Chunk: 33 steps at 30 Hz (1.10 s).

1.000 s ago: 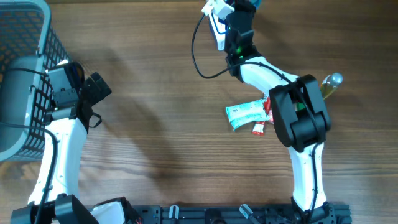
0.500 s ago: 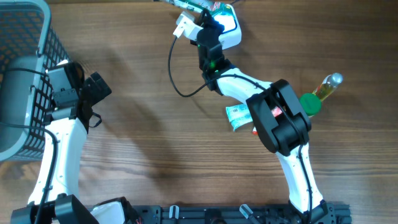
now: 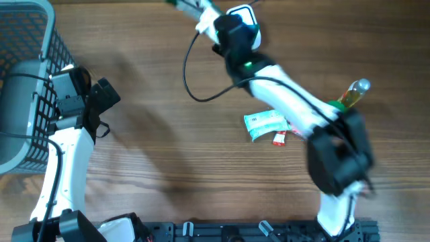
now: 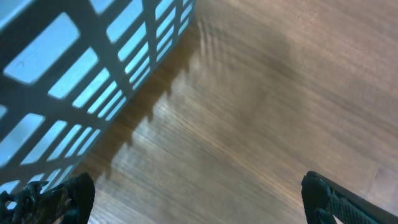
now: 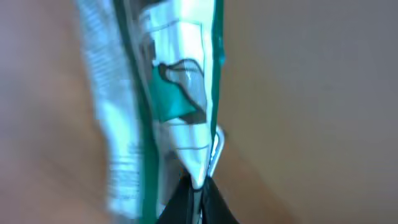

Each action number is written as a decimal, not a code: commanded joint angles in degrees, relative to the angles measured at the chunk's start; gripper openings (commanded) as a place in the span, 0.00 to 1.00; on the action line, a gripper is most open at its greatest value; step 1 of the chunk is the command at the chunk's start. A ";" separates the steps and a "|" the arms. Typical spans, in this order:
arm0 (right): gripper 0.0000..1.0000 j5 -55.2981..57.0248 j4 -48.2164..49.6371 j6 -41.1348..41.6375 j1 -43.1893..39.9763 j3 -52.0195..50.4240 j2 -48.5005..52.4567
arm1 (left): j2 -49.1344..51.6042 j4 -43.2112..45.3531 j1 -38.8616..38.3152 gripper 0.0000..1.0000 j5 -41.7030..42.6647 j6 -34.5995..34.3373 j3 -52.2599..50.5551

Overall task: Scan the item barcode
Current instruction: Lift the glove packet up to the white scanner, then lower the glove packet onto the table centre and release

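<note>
We see even, fairly bright light from overhead. Soft shadows spread over the table (image 3: 154, 134) beside the basket (image 3: 59, 47), and its grid throws sharper stripes right at its foot. Far from the basket, the right arm (image 3: 295, 114) smears with motion blur. The packet (image 5: 168, 106) shows partly out of focus.

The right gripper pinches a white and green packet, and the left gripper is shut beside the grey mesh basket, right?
No. The left wrist view shows the left gripper open beside the grey mesh basket. The right gripper does pinch the white and green packet.
</note>
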 commanded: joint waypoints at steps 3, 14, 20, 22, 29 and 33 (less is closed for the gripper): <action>0.04 -29.68 -25.18 33.14 -1.11 0.17 -7.69 | -0.46 0.07 0.11 1.00 0.26 0.72 0.55; 0.84 -34.16 -27.67 51.89 -1.09 -14.78 -7.34 | -0.46 0.07 0.11 1.00 0.26 0.70 0.55; 1.00 -33.90 -29.42 51.76 -2.23 -13.81 -17.77 | -0.46 0.09 0.11 1.00 0.26 0.70 0.55; 1.00 -33.70 -29.29 51.80 -2.23 -13.81 -21.33 | -0.46 0.07 0.11 1.00 0.26 0.72 0.55; 1.00 -33.73 -29.20 51.82 -2.19 -13.88 -21.05 | -0.46 0.07 0.11 1.00 0.26 0.72 0.55; 1.00 -33.73 -29.22 51.82 -2.23 -13.88 -21.05 | -0.46 0.09 0.11 1.00 0.26 0.72 0.55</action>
